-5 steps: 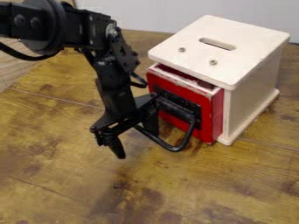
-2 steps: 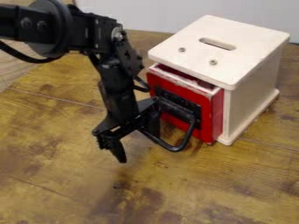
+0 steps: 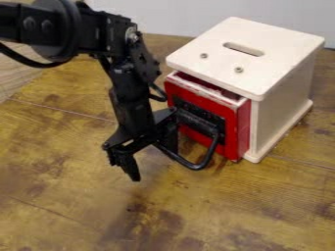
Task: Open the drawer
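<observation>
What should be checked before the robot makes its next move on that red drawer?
- End effector down at the drawer handle: ok, it is beside it.
- Handle firmly gripped: cannot tell, black overlaps black.
- Red drawer fully open: not ok, most of it appears inside the cream box.
- Box upright on the wooden surface: ok.
- Floor in front of the drawer visible for pulling: cannot tell, the arm hides part.

The black robot arm point(image 3: 128, 74) reached in from the left, its gripper point(image 3: 136, 157) low over the brown wood-look surface point(image 3: 66, 196). Close on its right was the looped black handle point(image 3: 199, 160) of the red-fronted drawer point(image 3: 236, 127), which stood slightly out of the cream box point(image 3: 281, 88). Two screws and a slot marked the box's top.
</observation>
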You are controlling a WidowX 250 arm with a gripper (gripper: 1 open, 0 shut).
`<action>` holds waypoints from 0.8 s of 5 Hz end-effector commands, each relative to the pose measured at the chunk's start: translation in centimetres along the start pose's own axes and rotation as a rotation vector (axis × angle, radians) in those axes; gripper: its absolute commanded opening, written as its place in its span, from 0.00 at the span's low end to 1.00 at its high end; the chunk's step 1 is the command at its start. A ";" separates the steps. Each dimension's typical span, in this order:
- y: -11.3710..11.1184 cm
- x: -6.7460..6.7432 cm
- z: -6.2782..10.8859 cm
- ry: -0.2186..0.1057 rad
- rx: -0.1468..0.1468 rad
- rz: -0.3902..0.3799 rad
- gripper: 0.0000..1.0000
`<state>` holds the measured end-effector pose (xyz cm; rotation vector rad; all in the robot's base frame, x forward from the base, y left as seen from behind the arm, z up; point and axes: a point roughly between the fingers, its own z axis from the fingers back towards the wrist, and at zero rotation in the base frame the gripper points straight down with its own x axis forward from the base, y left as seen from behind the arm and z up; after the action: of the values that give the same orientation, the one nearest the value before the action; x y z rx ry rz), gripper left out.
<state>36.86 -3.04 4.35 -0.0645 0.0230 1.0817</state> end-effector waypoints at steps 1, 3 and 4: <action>-1.1 0.1 1.8 -0.027 -0.044 -0.009 1.00; -1.1 0.2 1.7 -0.030 -0.031 0.010 1.00; -1.2 0.2 1.9 -0.032 -0.025 0.018 1.00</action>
<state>37.01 -2.79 4.43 -0.0348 0.0359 1.1217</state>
